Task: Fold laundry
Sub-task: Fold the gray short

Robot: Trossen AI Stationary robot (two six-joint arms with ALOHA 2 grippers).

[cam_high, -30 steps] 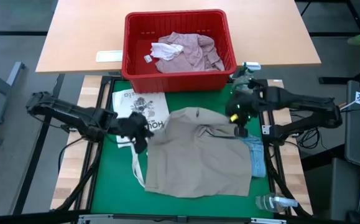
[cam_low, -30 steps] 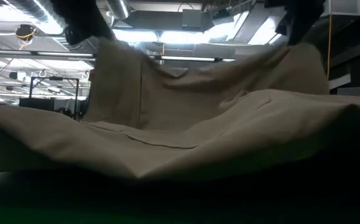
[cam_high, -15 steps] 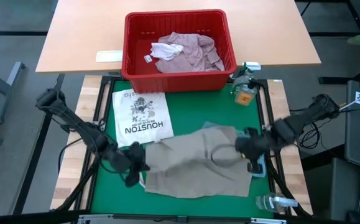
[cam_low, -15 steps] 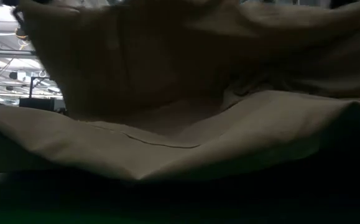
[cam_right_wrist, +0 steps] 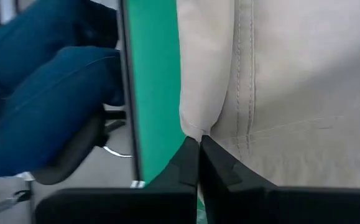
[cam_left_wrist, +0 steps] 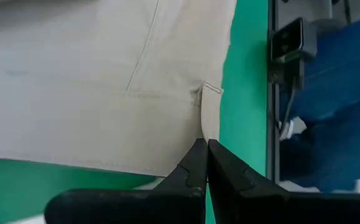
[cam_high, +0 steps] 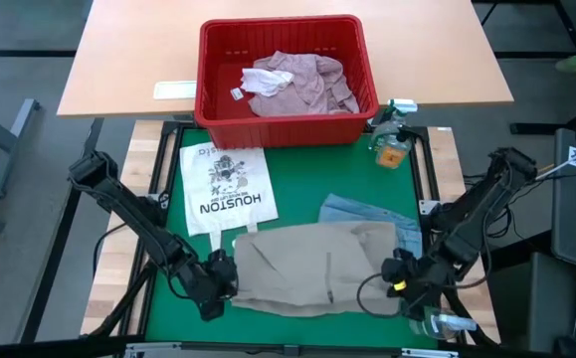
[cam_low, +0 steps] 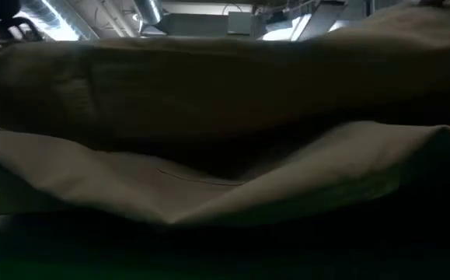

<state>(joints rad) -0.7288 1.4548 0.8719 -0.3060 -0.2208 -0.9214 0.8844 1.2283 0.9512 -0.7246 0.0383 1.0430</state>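
Khaki cloth (cam_high: 312, 267) lies folded at the near edge of the green surface (cam_high: 297, 174). Left claw (cam_high: 218, 283) is pinched tight on its near-left corner, right claw (cam_high: 399, 283) likewise on its near-right corner. Jeans (cam_high: 372, 216) peek out just beyond the cloth, on the right. White bag (cam_high: 226, 186) lies far left. Farther off, pink shirt (cam_high: 297, 82) sits in the red basket (cam_high: 213, 70).

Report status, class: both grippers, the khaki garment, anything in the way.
Left gripper shut on khaki garment, near-left corner. Right gripper shut on its near-right corner. Garment folded over, lying across jeans. Tote bag beside it, clear.
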